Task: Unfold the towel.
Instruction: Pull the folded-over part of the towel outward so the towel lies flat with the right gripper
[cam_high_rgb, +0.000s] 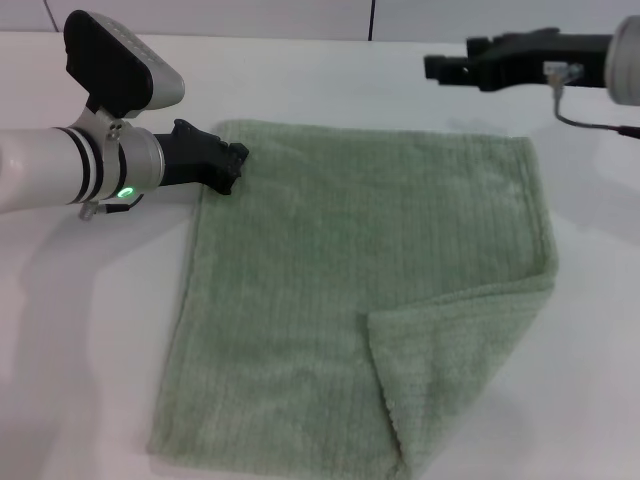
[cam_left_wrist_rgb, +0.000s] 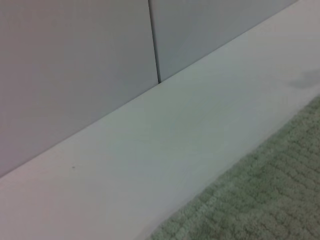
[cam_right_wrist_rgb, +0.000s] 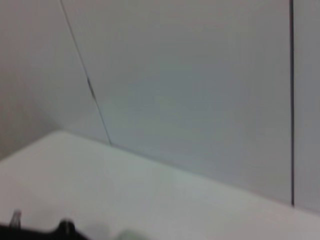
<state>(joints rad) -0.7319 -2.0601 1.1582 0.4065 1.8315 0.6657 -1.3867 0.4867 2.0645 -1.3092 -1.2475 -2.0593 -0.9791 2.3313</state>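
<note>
The pale sage-green towel (cam_high_rgb: 350, 290) lies spread on the white table (cam_high_rgb: 90, 330), with faint ribbed lines. Its near right corner (cam_high_rgb: 450, 340) is folded back over the cloth as a triangular flap. My left gripper (cam_high_rgb: 238, 165) is low at the towel's far left corner, touching or just over the hem. The left wrist view shows the towel's edge (cam_left_wrist_rgb: 260, 200) on the table. My right gripper (cam_high_rgb: 432, 68) hangs in the air beyond the towel's far edge, apart from the cloth. The right wrist view shows only a sliver of the towel at its bottom edge.
A grey panelled wall (cam_left_wrist_rgb: 75, 65) stands behind the table's far edge. Bare table surface surrounds the towel on the left, right and far sides. A dark shape (cam_right_wrist_rgb: 30, 232) shows at the edge of the right wrist view.
</note>
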